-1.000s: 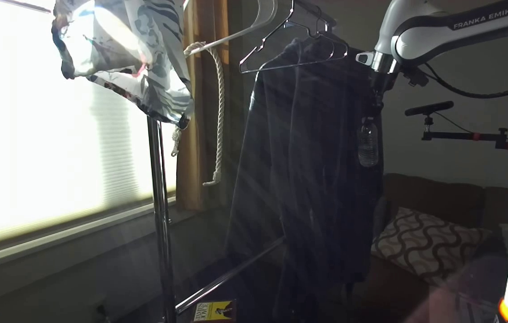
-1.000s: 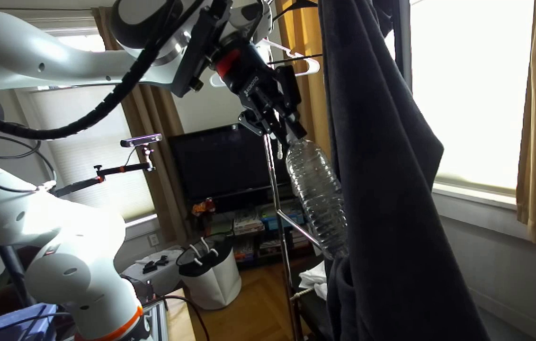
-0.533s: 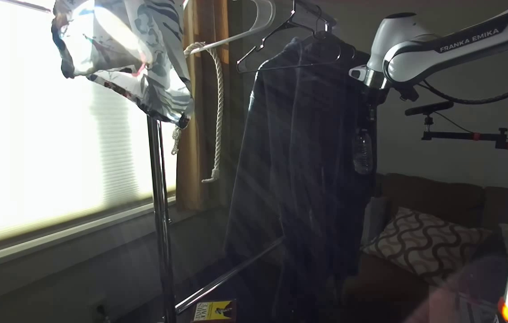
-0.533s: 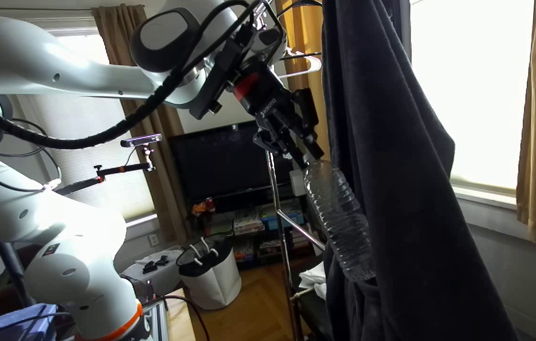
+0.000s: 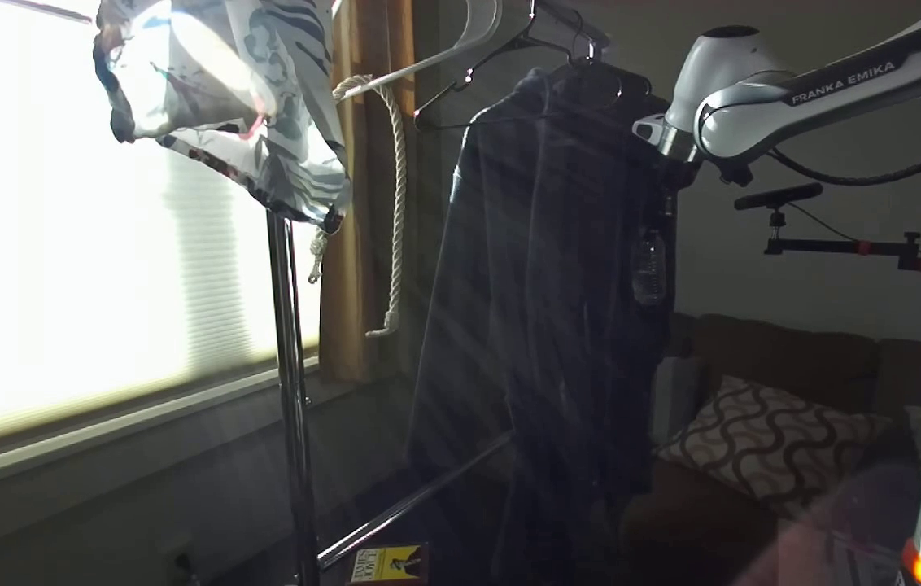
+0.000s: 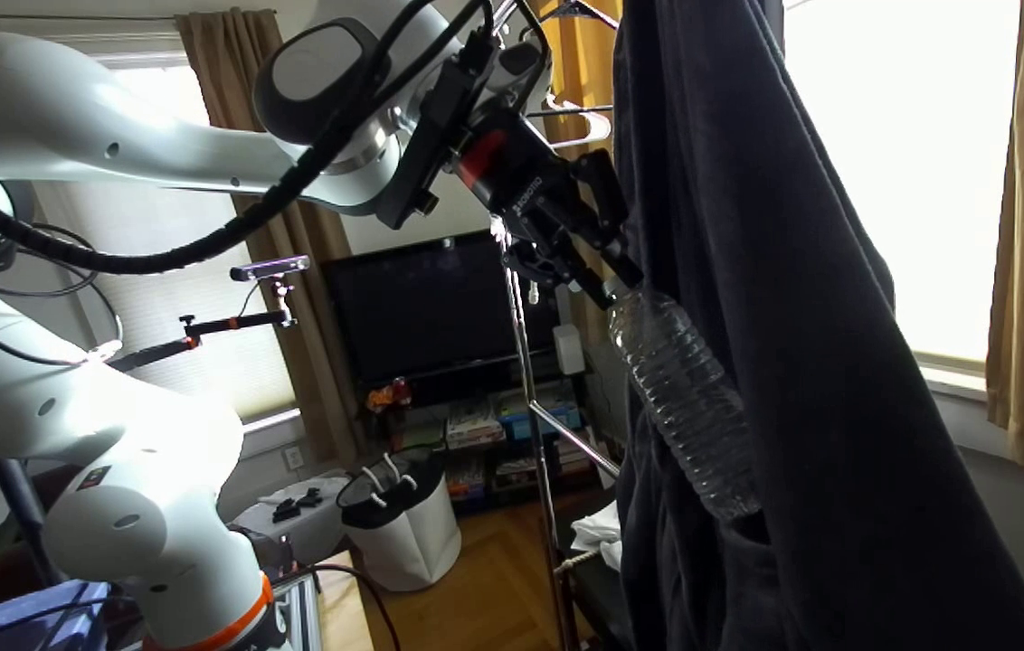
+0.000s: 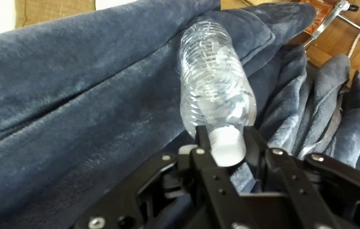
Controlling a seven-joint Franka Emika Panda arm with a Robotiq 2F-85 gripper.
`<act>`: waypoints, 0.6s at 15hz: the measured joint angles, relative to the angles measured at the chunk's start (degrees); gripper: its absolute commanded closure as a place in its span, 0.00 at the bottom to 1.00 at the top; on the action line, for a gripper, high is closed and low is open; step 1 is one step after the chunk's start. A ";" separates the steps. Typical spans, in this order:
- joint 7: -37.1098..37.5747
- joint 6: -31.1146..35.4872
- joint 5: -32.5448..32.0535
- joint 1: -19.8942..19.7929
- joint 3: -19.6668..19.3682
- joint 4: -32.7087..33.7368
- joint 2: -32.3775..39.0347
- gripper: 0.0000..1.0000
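From left to right in an exterior view, the gripper (image 6: 617,284) pinches a clear plastic bottle (image 6: 682,398) by its capped neck, the bottle's long axis running on from the jaws, slanting down and rightward, its base at the folds of a hanging dark robe (image 6: 838,407), contact unclear.

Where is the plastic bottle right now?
In the wrist view, the plastic bottle is right of centre, mostly in the upper half, its white cap clamped in the gripper and its body in front of the dark blue garment.
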 measured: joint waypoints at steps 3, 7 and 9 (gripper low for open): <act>-0.05 3.10 -0.04 -0.13 -0.90 -1.26 0.75 0.92; 0.01 4.76 -0.04 -1.08 -2.10 -2.40 3.87 0.92; 0.23 4.86 -0.03 -1.50 -2.40 -2.40 5.71 0.92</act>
